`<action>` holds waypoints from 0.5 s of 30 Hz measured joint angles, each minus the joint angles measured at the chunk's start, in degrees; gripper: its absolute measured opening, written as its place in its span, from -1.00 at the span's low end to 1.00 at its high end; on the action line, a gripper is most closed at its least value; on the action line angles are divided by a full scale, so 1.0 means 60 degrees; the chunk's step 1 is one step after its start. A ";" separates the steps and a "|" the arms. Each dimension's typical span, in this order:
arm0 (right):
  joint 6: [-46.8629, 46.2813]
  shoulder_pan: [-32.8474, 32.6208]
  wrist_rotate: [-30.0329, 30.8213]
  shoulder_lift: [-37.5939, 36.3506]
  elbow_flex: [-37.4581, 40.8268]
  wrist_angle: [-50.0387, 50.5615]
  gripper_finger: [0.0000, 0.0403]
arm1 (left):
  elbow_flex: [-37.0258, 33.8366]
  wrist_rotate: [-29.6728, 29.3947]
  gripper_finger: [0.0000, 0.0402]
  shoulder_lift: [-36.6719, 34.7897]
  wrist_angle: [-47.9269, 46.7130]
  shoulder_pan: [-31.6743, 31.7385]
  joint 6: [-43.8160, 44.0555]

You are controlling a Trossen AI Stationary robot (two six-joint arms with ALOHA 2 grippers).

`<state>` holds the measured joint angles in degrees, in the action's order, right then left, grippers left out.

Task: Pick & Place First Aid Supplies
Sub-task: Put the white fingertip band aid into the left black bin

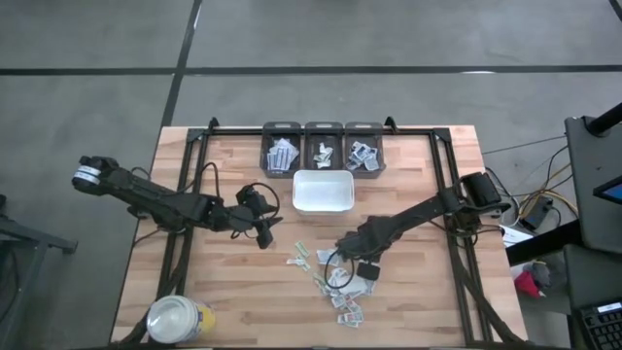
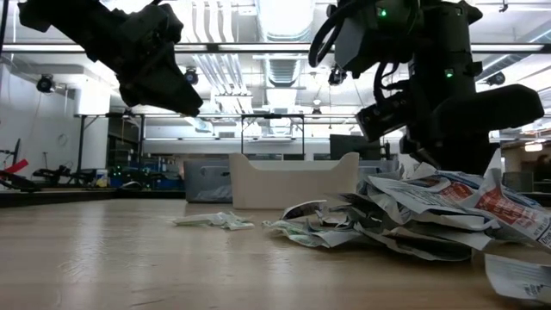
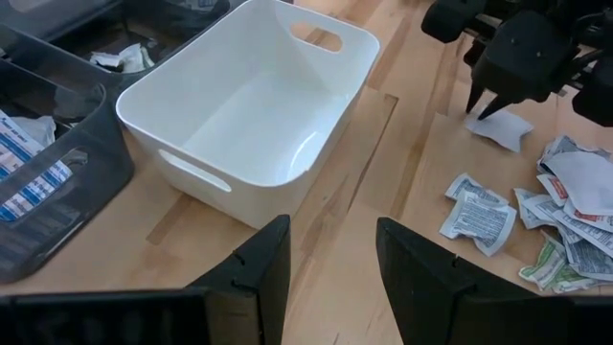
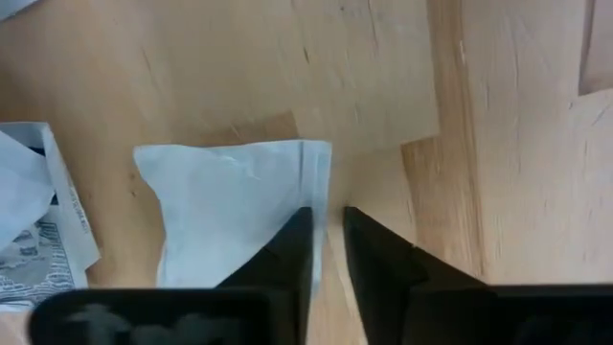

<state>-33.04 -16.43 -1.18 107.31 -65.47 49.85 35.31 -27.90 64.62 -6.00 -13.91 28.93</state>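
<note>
- Your right pincer is down at the desk, at the right edge of the packets. Its fingers stand a narrow gap apart at the edge of a blank white packet; you cannot tell whether they grip it.
- That white packet lies flat on the wood, just beside a printed packet.
- The packets lie in a loose heap near the desk's middle, on the near side of the white tray, with a few strays to the left and near.
- The tray holds nothing.
- Your left pincer is released, fingers spread, hanging above the desk left of the tray and holding nothing.
- Three dark bins sit side by side on the far side of the tray, with packets inside.
- A yellow jar stands at the near left corner.
</note>
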 joint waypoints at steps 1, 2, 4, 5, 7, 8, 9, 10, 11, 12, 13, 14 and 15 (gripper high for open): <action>0.0004 0.0000 -0.0007 0.0000 0.0000 0.0006 -0.63 | 0.0000 0.0000 -0.26 0.0000 0.0000 0.0000 0.0000; 0.0008 0.0000 -0.0014 0.0000 0.0000 0.0002 -0.59 | 0.0000 0.0000 -0.26 0.0000 -0.0003 0.0000 0.0000; 0.0036 0.0000 -0.0017 0.0000 -0.0004 -0.0001 -0.50 | 0.0000 0.0000 -0.26 0.0000 0.0000 0.0000 0.0000; 0.0036 0.0000 -0.0021 0.0000 -0.0004 -0.0008 -0.47 | 0.0000 0.0000 -0.26 0.0000 -0.0003 -0.0001 0.0000; 0.0038 0.0000 -0.0021 -0.0005 0.0002 -0.0011 -0.41 | 0.0000 0.0000 -0.26 0.0000 0.0000 0.0000 0.0000; 0.0040 0.0000 -0.0021 -0.0011 0.0015 -0.0014 -0.38 | 0.0000 0.0000 -0.26 0.0000 -0.0001 0.0000 0.0000; 0.0058 0.0000 -0.0021 -0.0015 0.0028 -0.0017 -0.36 | 0.0000 0.0000 -0.26 0.0000 -0.0001 0.0000 0.0000; 0.0077 0.0000 -0.0021 -0.0017 0.0046 -0.0024 -0.34 | 0.0000 -0.0002 -0.26 0.0000 0.0000 0.0000 0.0000; 0.0080 0.0000 -0.0021 -0.0019 0.0070 -0.0035 -0.32 | 0.0000 0.0000 -0.26 0.0000 0.0000 0.0000 0.0000; 0.0076 0.0000 -0.0026 -0.0029 0.0103 -0.0054 -0.31 | 0.0000 -0.0004 -0.26 0.0000 0.0000 0.0000 0.0000; 0.0074 0.0000 -0.0028 -0.0036 0.0144 -0.0055 -0.30 | 0.0000 -0.0004 -0.26 0.0000 0.0000 0.0000 -0.0009; 0.0076 0.0000 -0.0028 -0.0043 0.0168 -0.0061 -0.30 | 0.0000 -0.0009 -0.26 0.0000 -0.0002 -0.0002 -0.0032; 0.0076 0.0000 -0.0028 -0.0049 0.0181 -0.0059 -0.30 | 0.0000 -0.0015 -0.26 0.0000 0.0000 0.0000 -0.0036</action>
<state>-32.58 -16.43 -1.34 107.01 -64.38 49.50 35.31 -27.99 64.62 -6.00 -13.91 28.71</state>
